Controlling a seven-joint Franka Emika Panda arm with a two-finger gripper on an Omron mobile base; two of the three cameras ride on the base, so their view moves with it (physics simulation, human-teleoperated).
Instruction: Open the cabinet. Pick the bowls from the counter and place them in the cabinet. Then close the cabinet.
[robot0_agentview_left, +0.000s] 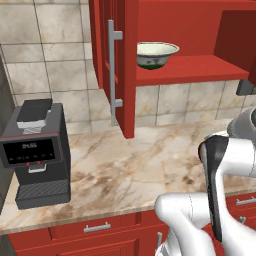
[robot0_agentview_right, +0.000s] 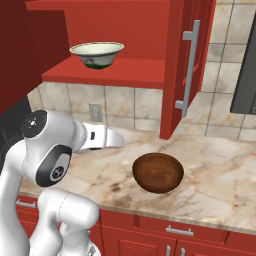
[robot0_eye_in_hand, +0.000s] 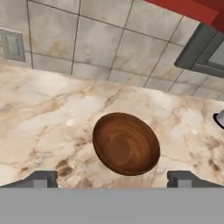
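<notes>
Left base view: the cabinet (robot0_agentview_left: 131, 65) occupies the upper centre of the frame with its door swung open. The cream-green bowl (robot0_agentview_left: 157, 54) sits upright on the red shelf (robot0_agentview_left: 200, 67) inside. The desk (robot0_agentview_left: 130, 170) runs across the middle of the frame, with a coffee machine (robot0_agentview_left: 36, 152) at the left edge.

Right base view: the cream-green bowl appears at upper left on the shelf. The wooden bowl (robot0_agentview_right: 158, 172) rests upright on the desk at centre, below and well apart from the open door's bar handle (robot0_agentview_right: 188, 67). The arm reaches from lower left toward this bowl; its end is partly hidden, so contact cannot be confirmed, though it appears clear of the bowl.

Hand view: the wooden bowl lies at centre, between and above the gripper (robot0_eye_in_hand: 112, 178) fingertips. The jaws stand spread wide and hold nothing.

Handling: the wooden bowl is judged rigid, light and not fragile, with a smooth curved wall that may slip. Take hold across the rim, one finger inside and one outside, on the near edge.
</notes>
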